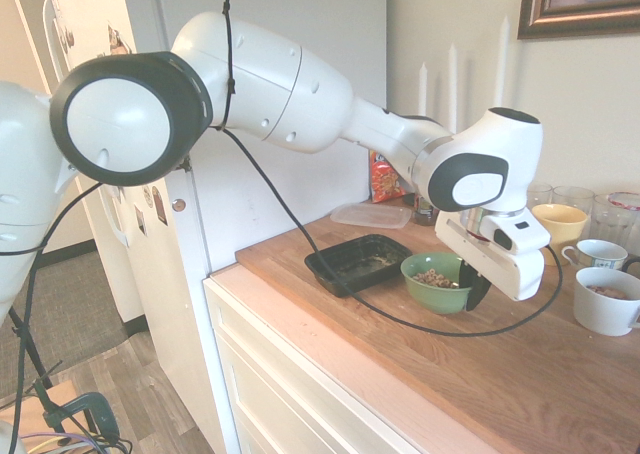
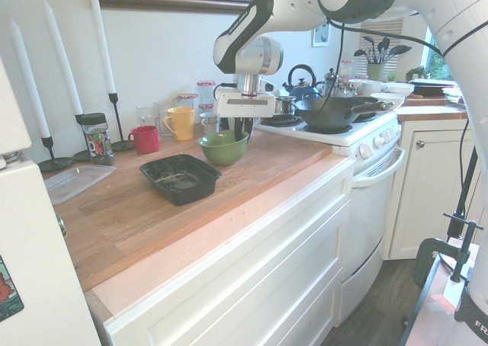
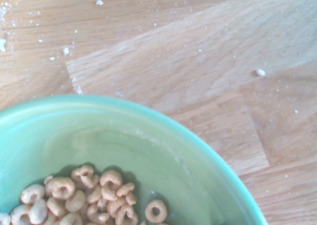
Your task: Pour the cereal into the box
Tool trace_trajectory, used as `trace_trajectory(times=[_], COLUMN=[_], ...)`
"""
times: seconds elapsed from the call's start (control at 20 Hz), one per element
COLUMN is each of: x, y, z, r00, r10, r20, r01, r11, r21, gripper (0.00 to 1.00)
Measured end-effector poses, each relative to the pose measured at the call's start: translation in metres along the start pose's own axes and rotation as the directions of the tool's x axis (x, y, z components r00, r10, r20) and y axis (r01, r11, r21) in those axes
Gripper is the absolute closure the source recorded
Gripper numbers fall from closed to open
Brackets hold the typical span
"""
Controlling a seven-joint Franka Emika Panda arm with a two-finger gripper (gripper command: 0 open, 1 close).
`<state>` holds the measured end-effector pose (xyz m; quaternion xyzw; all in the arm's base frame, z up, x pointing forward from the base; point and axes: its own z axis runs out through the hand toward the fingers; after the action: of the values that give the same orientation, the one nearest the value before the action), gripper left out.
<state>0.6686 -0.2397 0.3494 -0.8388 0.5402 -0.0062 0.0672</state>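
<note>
A green bowl holds the cereal, a small heap of tan rings. My gripper is shut on the bowl's far rim, one finger inside and one outside. The bowl is slightly tilted, just above the wooden counter. The box, a shallow black tray, lies on the counter right beside the bowl, on the side away from the gripper. The wrist view shows the bowl's inner wall with the rings low in it.
A clear flat container lies behind the box. White mugs, a yellow mug, a red mug, glasses and tall candles line the wall. A stove with a wok adjoins the counter.
</note>
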Motion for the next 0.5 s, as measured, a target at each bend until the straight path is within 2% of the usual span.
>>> trace_trajectory(times=[0.5], x=[-0.001], y=[-0.018], z=[-0.018], r00=[1.000], r10=[-0.016], r20=[-0.022], r01=[0.016], r11=[1.000], r21=[0.020], gripper=[1.00])
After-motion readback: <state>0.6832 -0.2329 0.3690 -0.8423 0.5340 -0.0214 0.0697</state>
